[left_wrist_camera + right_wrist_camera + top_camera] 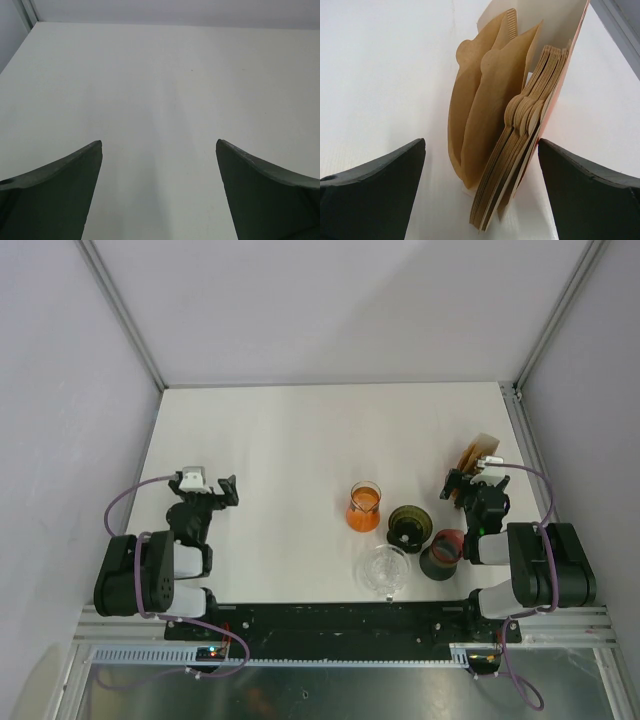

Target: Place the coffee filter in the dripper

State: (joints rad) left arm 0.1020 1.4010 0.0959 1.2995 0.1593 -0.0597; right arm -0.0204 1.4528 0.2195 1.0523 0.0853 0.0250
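A stack of brown paper coffee filters (520,145) stands in a white and orange packet (479,452) at the right edge of the table. Two loose filters (480,100) stand fanned out left of the stack. My right gripper (481,145) is open, its fingers either side of the filters' near edge, not touching them; it also shows in the top view (470,481). The dark green dripper (408,527) sits on the table left of the right arm. My left gripper (222,494) is open and empty over bare table, as its wrist view shows (159,145).
An orange glass vessel (365,507) stands left of the dripper. A clear glass vessel (385,570) and a dark cup with a red rim (443,553) sit near the front edge. The enclosure's right frame rail (525,455) runs close to the right of the packet.
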